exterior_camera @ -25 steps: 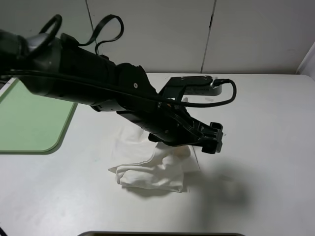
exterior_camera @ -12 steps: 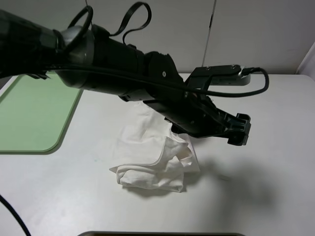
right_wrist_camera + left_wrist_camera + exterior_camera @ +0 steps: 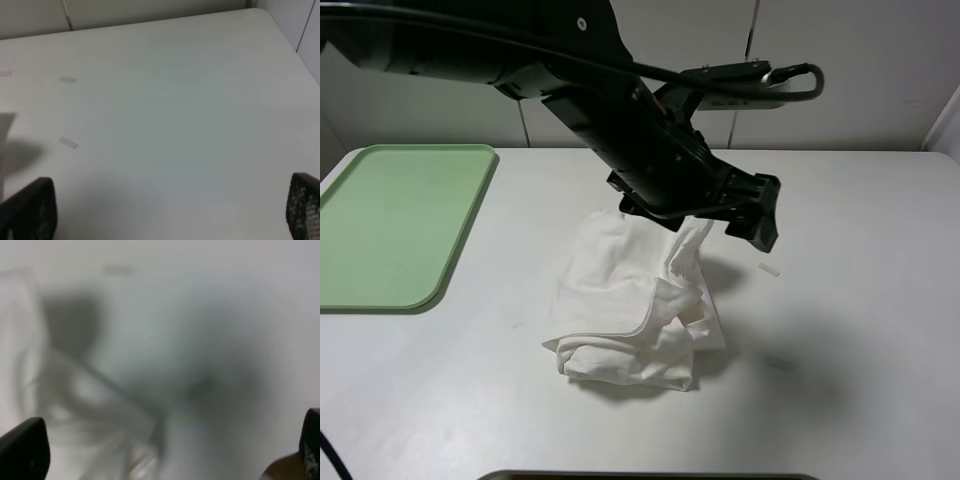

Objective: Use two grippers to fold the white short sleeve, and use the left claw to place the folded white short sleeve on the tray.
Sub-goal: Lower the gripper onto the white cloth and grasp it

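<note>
Loosely bunched white short sleeve (image 3: 635, 310), creased, partly folded.

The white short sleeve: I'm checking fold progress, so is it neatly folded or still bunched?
Bunched. The white short sleeve lies in a crumpled heap on the table, with uneven folds, outside the tray.

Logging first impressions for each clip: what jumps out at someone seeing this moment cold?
A big black left arm sweeps across the upper middle of the high view, its tool open and hanging just above the white short sleeve, which lies crumpled in a loose heap at the table's centre. The light-green tray sits bare at the left edge, and the right wrist view shows only tabletop with small tape strips.
</note>
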`<state>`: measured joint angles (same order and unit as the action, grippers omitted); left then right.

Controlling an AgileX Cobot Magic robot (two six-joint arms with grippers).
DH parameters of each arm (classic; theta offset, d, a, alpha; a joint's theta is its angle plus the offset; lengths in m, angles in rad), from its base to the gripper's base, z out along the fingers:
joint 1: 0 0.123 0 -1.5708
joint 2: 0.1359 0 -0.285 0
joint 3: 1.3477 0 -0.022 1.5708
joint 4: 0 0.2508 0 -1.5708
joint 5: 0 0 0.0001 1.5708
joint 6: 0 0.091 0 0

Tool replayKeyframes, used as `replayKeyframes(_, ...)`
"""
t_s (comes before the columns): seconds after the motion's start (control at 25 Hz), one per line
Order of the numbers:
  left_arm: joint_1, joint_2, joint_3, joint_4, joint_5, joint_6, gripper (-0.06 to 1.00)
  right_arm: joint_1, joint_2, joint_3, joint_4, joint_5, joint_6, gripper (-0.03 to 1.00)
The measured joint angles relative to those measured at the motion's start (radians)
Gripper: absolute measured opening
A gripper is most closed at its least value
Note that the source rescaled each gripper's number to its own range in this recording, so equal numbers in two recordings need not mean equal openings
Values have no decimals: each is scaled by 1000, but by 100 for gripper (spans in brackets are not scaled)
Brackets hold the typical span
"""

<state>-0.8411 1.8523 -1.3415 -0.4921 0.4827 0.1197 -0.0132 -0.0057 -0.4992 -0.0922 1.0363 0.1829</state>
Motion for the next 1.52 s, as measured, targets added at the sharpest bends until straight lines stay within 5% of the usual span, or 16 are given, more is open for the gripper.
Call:
replayKeyframes(0.52,93,-13,0,161,229,-76,100,0,0,0,0,0,0,100)
replayKeyframes(1.24,114,-66,0,492,423,-261,100,1,0,0,2,0,0,100)
replayKeyframes(1.52,171,-67,59,452,398,-277,100,1,0,0,3,0,0,100)
